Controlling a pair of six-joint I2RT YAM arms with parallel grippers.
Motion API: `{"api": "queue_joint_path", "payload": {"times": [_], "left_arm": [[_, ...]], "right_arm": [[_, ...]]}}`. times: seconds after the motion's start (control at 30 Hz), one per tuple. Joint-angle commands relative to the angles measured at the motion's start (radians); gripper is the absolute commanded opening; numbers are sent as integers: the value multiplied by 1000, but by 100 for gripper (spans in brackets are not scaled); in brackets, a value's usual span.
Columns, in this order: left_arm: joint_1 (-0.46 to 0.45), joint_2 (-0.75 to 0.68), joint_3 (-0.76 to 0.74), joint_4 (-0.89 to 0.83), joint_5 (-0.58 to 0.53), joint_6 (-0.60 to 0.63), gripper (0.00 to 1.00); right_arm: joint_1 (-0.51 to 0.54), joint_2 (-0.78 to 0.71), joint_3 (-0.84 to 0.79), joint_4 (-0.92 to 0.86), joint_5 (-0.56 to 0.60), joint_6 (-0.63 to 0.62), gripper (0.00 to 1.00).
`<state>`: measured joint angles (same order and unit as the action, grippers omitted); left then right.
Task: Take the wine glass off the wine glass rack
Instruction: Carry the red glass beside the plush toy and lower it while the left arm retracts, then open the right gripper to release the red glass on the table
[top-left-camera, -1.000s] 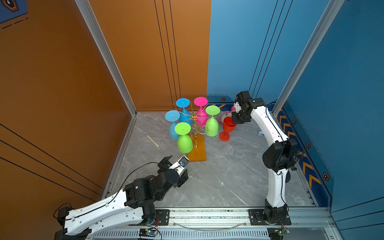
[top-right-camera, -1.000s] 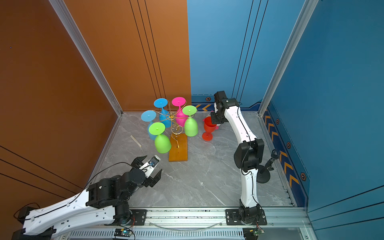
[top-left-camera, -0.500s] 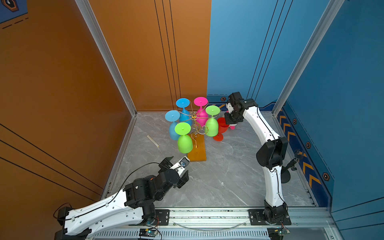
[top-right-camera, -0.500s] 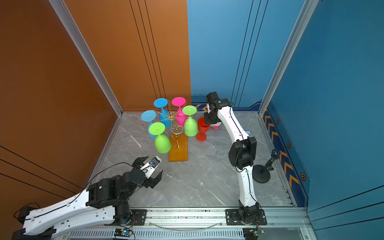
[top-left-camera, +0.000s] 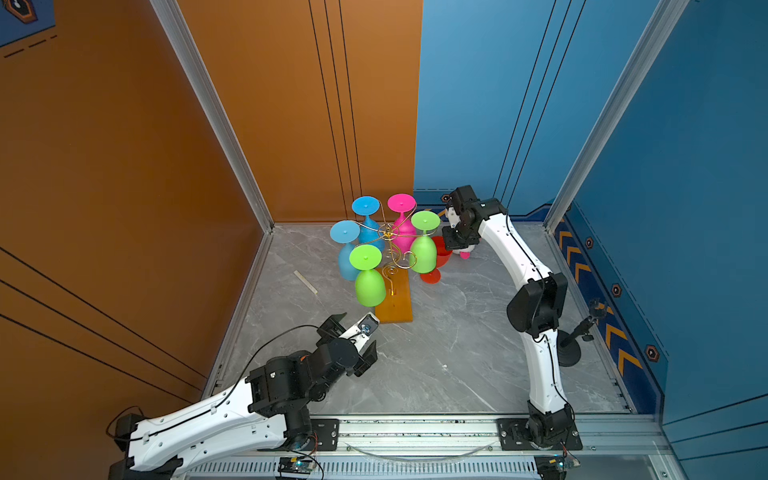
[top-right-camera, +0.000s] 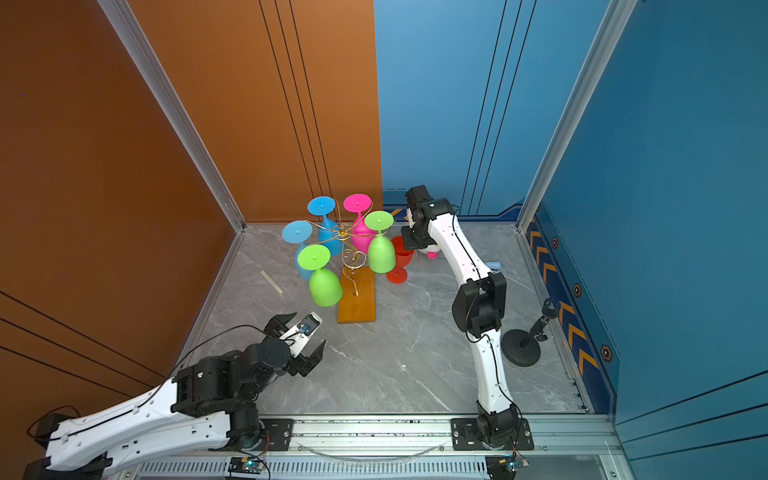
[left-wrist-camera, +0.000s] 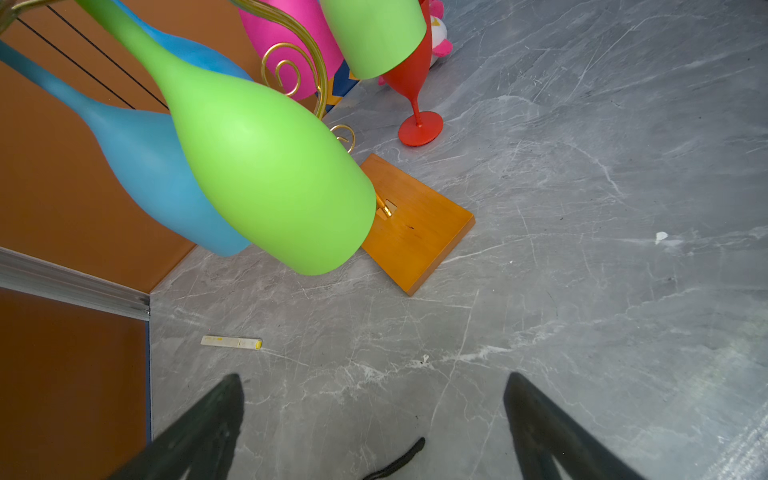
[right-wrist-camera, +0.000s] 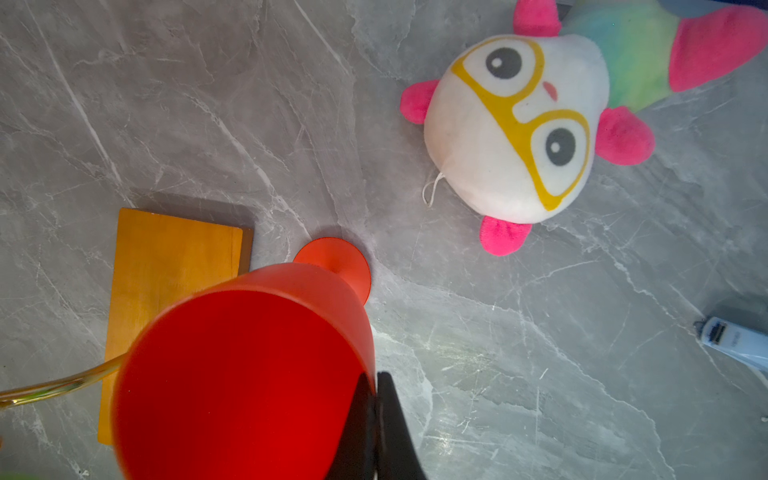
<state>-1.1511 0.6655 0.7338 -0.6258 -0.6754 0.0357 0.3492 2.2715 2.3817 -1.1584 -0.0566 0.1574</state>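
The wine glass rack (top-left-camera: 390, 243), gold wire on an orange-brown wooden base (top-left-camera: 395, 305) (top-right-camera: 356, 301) (left-wrist-camera: 419, 232) (right-wrist-camera: 166, 257), carries several glasses hanging upside down: blue, pink and green. A red wine glass (top-left-camera: 442, 254) (top-right-camera: 402, 254) (left-wrist-camera: 409, 62) (right-wrist-camera: 249, 374) stands upright and a little tilted just right of the rack, its foot (top-left-camera: 430, 276) low by the table. My right gripper (top-left-camera: 451, 243) (top-right-camera: 409, 241) (right-wrist-camera: 376, 386) is shut on its rim. In front of the rack's base, my left gripper (top-left-camera: 355, 332) (top-right-camera: 307, 330) (left-wrist-camera: 372, 382) is open and holds nothing.
A plush toy (right-wrist-camera: 519, 124) (top-left-camera: 463, 249) lies right behind the red glass. A pale strip (top-left-camera: 305, 281) (left-wrist-camera: 230, 342) lies left of the rack near the orange wall. A black stand (top-left-camera: 569, 353) and a small blue object (right-wrist-camera: 735, 340) sit at the right.
My right gripper has carried the red glass leftwards, close up to the rack's right side. The left arm has stayed put.
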Motion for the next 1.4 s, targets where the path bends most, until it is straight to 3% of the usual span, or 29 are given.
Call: {"api": "queue_joint_path", "payload": {"times": [0.0, 0.8, 0.9, 1.17, 1.37], "left_arm": [[5, -3, -1, -23, 9, 1, 98], [0, 3, -1, -32, 10, 3, 98], [-1, 4, -2, -32, 11, 3, 98], [-3, 3, -2, -34, 19, 4, 98], [-4, -5, -1, -32, 36, 3, 98]], "right_arm": [[10, 20, 33, 6, -14, 16, 2], [21, 38, 36, 5, -29, 18, 12], [20, 33, 37, 5, -28, 19, 18], [14, -14, 38, 10, -9, 1, 47], [-2, -69, 38, 11, -36, -4, 55]]}}
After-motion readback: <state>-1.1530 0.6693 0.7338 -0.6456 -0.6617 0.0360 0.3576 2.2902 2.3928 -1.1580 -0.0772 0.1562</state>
